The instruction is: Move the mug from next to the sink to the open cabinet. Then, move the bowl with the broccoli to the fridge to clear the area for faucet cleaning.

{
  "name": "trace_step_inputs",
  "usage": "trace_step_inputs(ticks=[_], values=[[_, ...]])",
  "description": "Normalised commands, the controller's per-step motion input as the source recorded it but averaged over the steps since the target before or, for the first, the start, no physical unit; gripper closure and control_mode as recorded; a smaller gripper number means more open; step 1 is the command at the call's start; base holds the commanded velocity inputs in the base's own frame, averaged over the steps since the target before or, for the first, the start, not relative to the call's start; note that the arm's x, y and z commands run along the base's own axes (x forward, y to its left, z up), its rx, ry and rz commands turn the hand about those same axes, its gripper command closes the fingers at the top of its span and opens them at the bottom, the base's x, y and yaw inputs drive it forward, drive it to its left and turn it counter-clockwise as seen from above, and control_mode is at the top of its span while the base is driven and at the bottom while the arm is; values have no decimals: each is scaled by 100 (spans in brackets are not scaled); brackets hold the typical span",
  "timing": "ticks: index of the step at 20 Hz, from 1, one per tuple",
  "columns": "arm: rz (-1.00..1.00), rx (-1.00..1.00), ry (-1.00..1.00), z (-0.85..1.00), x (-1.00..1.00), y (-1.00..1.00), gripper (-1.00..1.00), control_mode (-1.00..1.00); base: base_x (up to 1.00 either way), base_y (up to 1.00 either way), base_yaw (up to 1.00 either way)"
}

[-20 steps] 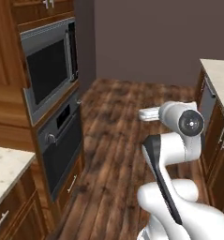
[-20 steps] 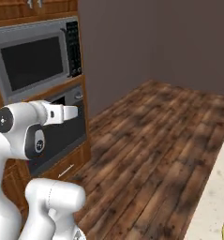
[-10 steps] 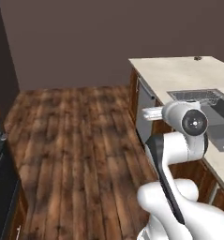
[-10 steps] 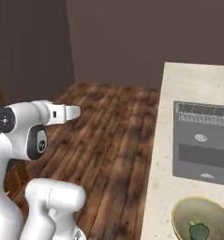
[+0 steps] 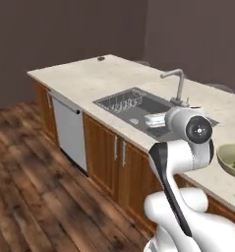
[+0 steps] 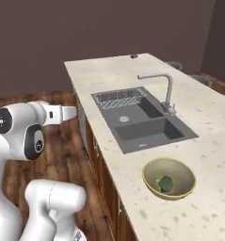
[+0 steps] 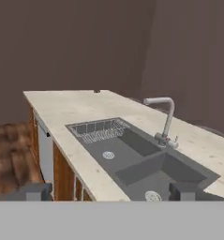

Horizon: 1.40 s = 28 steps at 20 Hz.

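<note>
Facing the sink (image 7: 141, 159) | arm folded above base | gripper (image 7: 111, 191) spread wide, empty

You face a long pale speckled stone countertop (image 6: 109, 75) that runs away from you on warm brown wooden base cabinets (image 5: 114, 157). A white dishwasher front panel (image 5: 70, 130) sits among those cabinets, toward the counter's far end. Dark brown wood plank flooring (image 5: 25, 187) spreads beside the cabinets. Plain dull mauve-grey walls (image 7: 76, 42) close the room behind, meeting at a corner. The light is soft and even.
</note>
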Motion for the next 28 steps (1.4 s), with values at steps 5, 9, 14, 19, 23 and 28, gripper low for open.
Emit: trace_step_inputs(ticks=[5,9,14,19,23,28], values=[[0,0,0,0,0,0,-100,100,-3,8,-100],[0,0,0,0,0,0,-100,100,-1,1,-97],[0,0,0,0,0,0,-100,100,38,0,-61],[-4,21,26,0,21,-40,-100,-100,29,-39,-8],[-19,47,86,0,57,-74,-100,-100,0,0,0],[-18,35,79,-7,33,-36,-100,-100,0,0,0]])
